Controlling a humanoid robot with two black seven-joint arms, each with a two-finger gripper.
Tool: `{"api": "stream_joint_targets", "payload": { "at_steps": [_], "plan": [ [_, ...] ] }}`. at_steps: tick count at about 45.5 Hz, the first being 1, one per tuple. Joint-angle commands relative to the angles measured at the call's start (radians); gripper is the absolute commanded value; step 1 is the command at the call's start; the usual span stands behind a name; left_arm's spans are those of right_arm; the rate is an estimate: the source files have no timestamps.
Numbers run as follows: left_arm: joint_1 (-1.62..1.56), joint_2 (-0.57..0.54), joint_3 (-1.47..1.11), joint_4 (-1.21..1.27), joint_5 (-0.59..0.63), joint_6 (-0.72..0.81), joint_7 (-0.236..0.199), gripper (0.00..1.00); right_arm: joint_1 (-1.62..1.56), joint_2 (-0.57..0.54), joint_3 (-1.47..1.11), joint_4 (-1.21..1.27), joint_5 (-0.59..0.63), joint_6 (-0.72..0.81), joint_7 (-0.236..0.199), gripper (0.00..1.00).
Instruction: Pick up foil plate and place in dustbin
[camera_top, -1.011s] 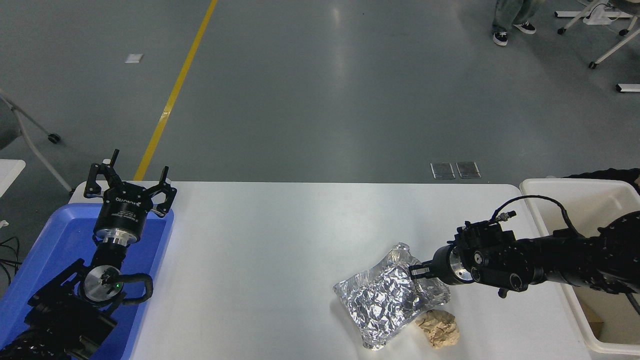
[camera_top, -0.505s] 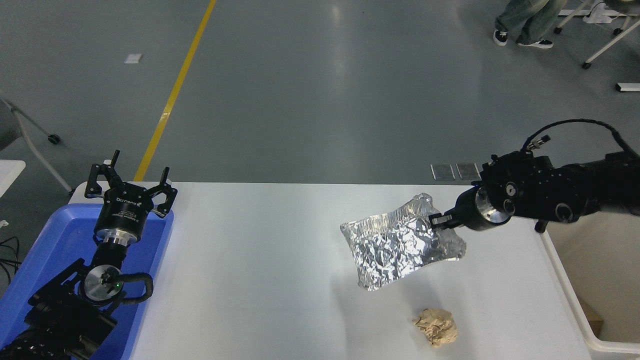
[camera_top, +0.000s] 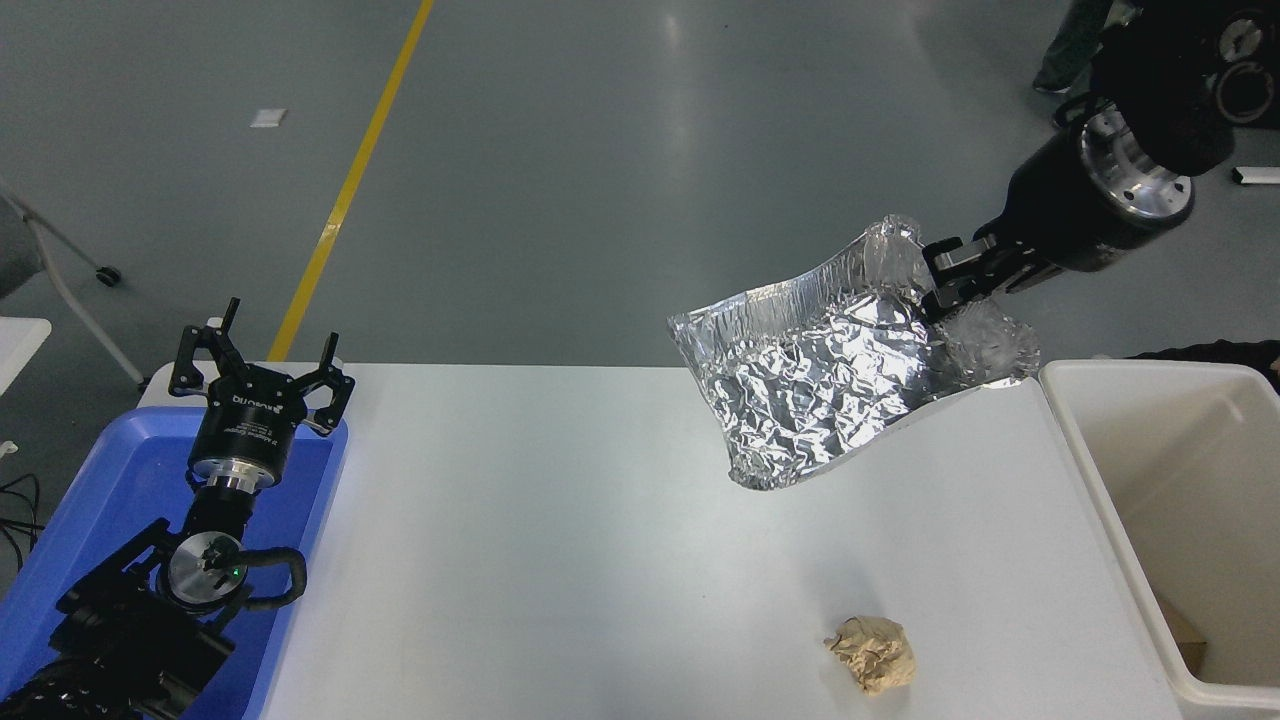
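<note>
The right gripper (camera_top: 940, 280) is clamped on the right-hand rim of the foil plate (camera_top: 820, 375), its fingers pinching the wrinkled edge. The arm comes in from the picture's top right corner, with the wrist high above the worktop's far right corner. The plate hangs clear of the table (camera_top: 600, 520), tilted, its crumpled inside facing the camera and its lower corner drooping over the far right part of the surface. The plate's right end is just beside the bin's (camera_top: 1100, 470) far left corner, not over its opening. The bin stands against the table's right edge, with a deep beige interior. A tan paper ball (camera_top: 872, 653) lies near the table's near edge, toward the right, well apart from the plate. At the table's left edge sits a blue tray (camera_top: 70, 510). The left gripper (camera_top: 262, 366) is parked over the tray's far end, with its fingers spread apart and holding nothing.
</note>
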Motion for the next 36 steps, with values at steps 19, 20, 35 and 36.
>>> {"api": "stream_joint_targets", "payload": {
  "at_steps": [19, 20, 35, 36],
  "plan": [
    [0.000, 0.000, 0.000, 0.000, 0.000, 0.000, 0.000, 1.00, -0.223, -0.436, -0.087, -0.313, -0.247, 0.028, 0.005, 0.00],
    [0.000, 0.000, 0.000, 0.000, 0.000, 0.002, 0.000, 1.00, -0.248, -0.453, -0.081, -0.340, -0.253, 0.028, 0.005, 0.00],
    [0.000, 0.000, 0.000, 0.000, 0.000, 0.000, 0.000, 1.00, -0.857, -0.533, 0.138, -0.659, -0.230, -0.305, 0.007, 0.00],
    [0.000, 0.000, 0.000, 0.000, 0.000, 0.000, 0.000, 1.00, -0.906, -0.528, 0.174, -0.678, -0.225, -0.316, 0.005, 0.00]
  ]
}}
